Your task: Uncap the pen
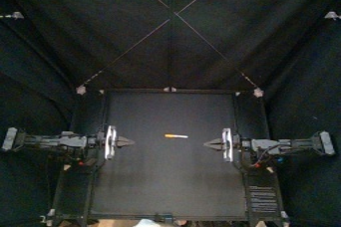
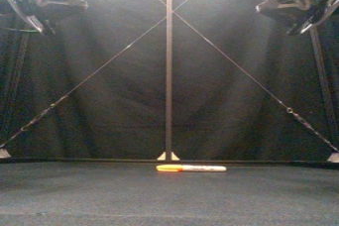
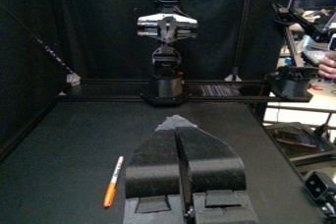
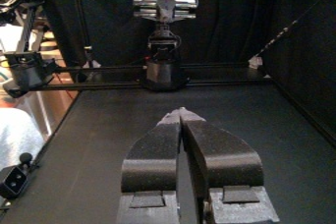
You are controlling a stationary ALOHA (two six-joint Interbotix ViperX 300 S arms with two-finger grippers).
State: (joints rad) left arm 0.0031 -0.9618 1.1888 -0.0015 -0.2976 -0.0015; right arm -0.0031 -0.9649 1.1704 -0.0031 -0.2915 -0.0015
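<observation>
Top view is showing a black table [image 1: 173, 181] with a single pen [image 1: 172, 134] lying flat near its middle, running left to right, and from where I am standing nothing is touching it. The left gripper [image 1: 130, 143] is reaching in from the left and the right gripper [image 1: 209, 143] from the right, their tips pointing at each other with the pen lying in the gap between them, apart from both. From the front camera the pen [image 2: 191, 169] is showing an orange end toward the left and a pale barrel toward the right; the orange part is probably the cap, though it is too small for me to be sure. Up in that view's top corners the left arm [image 2: 40, 2] and the right arm [image 2: 291, 2] are hanging high above the table, well clear of the pen. Looking along the left wrist, the left gripper [image 3: 178, 122] is holding its two jaws pressed together with nothing between them, the pen [image 3: 113, 181] is lying on the table just beside them, and the right arm [image 3: 165, 66] is facing it from across the table. Along the right wrist, the right gripper [image 4: 182, 116] is likewise keeping its jaws closed on nothing, with the left arm [image 4: 163, 61] standing opposite.
</observation>
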